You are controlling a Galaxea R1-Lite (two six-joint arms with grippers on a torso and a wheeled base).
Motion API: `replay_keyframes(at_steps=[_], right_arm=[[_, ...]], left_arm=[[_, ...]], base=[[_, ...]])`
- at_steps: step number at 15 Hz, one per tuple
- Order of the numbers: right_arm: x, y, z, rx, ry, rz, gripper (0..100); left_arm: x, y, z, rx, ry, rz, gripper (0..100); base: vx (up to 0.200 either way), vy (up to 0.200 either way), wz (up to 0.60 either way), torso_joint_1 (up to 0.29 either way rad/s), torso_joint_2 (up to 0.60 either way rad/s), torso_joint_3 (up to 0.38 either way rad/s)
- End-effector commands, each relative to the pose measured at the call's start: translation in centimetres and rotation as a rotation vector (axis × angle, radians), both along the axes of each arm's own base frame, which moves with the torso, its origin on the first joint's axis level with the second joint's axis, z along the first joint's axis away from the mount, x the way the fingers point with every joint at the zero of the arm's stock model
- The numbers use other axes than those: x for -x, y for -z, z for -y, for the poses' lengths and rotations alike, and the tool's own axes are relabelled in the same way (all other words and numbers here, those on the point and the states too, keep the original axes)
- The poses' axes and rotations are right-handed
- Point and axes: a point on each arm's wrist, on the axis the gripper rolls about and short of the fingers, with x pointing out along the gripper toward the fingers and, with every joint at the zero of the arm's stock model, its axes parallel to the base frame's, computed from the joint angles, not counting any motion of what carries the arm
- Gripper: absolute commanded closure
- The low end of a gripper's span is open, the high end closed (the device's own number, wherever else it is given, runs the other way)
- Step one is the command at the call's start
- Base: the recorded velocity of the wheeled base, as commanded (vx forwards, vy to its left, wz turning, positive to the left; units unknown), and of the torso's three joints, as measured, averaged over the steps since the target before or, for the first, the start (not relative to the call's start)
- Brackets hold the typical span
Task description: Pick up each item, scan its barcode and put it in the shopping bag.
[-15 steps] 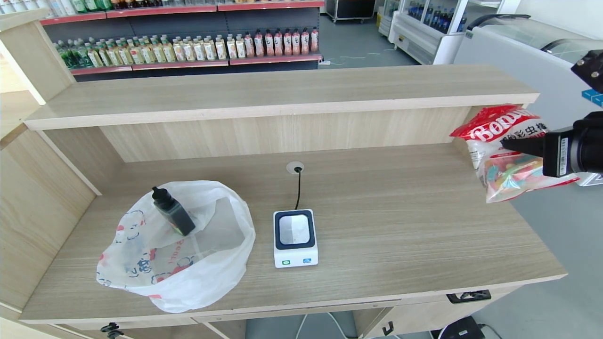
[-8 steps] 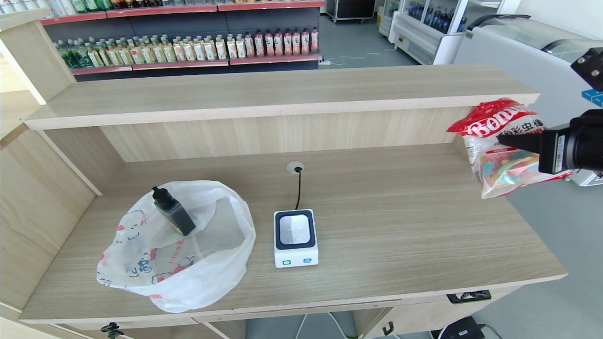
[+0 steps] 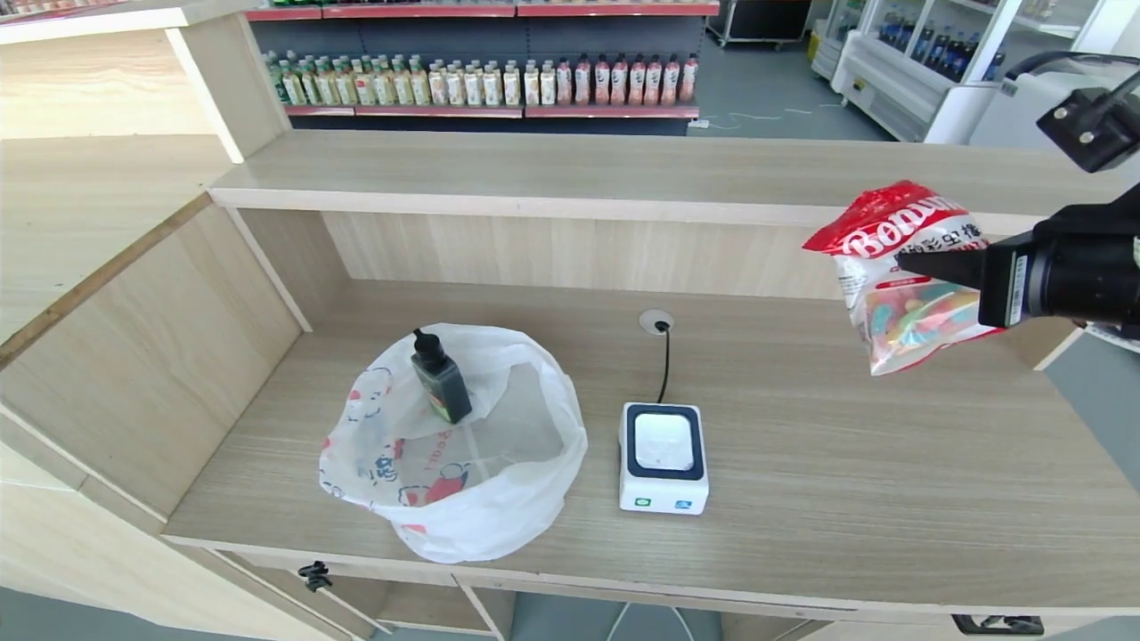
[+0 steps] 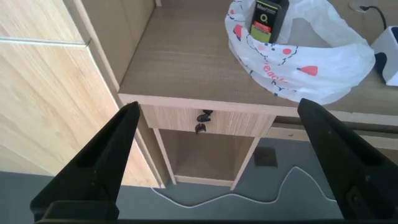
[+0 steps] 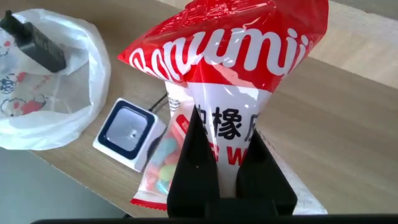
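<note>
The candy bag (image 3: 904, 298) hangs in the air, well to the right of the scanner (image 3: 663, 456) and higher. The right claw (image 3: 917, 265) is clamped on its middle, with the red top above the claw and the clear end below. The scanner sits on the table (image 3: 846, 499). Just left of the scanner lies the open shopping bag (image 3: 499, 481), with a dark bottle (image 3: 441, 378) inside. The left claw (image 4: 219, 109), fingers wide apart, hangs off the table's near-left corner, well apart from the scanner.

Shopping bag (image 3: 499, 499) sat on counter (image 3: 846, 463), L of centre, w/ bottle (image 3: 441, 387) in it twd the back. Scanner (image 3: 663, 458) just R of bag, apart; its cable (image 3: 664, 369) ran back to a hole (image 3: 656, 320). Snack bag (image 3: 899, 294) hung over counter's far-R end, in right gripper (image 3: 908, 264). Left gripper (image 4: 219, 107) sat off front-L corner, below countertop level.
</note>
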Motion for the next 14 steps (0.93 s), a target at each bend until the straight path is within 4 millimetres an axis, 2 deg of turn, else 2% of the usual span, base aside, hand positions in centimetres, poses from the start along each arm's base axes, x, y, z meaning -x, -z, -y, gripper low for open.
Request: replay_keyframes(at_steps=[1, 4, 6, 7, 8, 14], right_arm=[[-0.5, 0.9, -0.2, -0.001, -0.024, -0.033, 100], [-2.1, 3.5, -1.7, -0.004, -0.078, -0.018, 100], [-4.2, 6.4, -2.7, -0.019, -0.098, 0.063, 100], [-4.6, 7.7, -3.1, -0.029, -0.118, 0.099, 100], [-4.5, 8.8, -3.6, -0.028, -0.151, 0.107, 100], [-3.0, 11.3, -4.3, -0.037, -0.245, 0.038, 100]], left_arm=[[0.0, 0.0, 0.0, 0.0, 0.0, 0.001, 0], [0.0, 0.0, 0.0, 0.0, 0.0, 0.001, 0], [0.0, 0.0, 0.0, 0.001, 0.0, 0.001, 0], [0.0, 0.0, 0.0, 0.0, 0.0, 0.001, 0], [0.0, 0.0, 0.0, 0.001, 0.0, 0.001, 0], [0.0, 0.0, 0.0, 0.001, 0.0, 0.001, 0]], base=[[0.0, 0.0, 0.0, 0.0, 0.0, 0.0], [0.0, 0.0, 0.0, 0.0, 0.0, 0.0], [0.0, 0.0, 0.0, 0.0, 0.0, 0.0], [0.0, 0.0, 0.0, 0.0, 0.0, 0.0], [0.0, 0.0, 0.0, 0.0, 0.0, 0.0], [0.0, 0.0, 0.0, 0.0, 0.0, 0.0]])
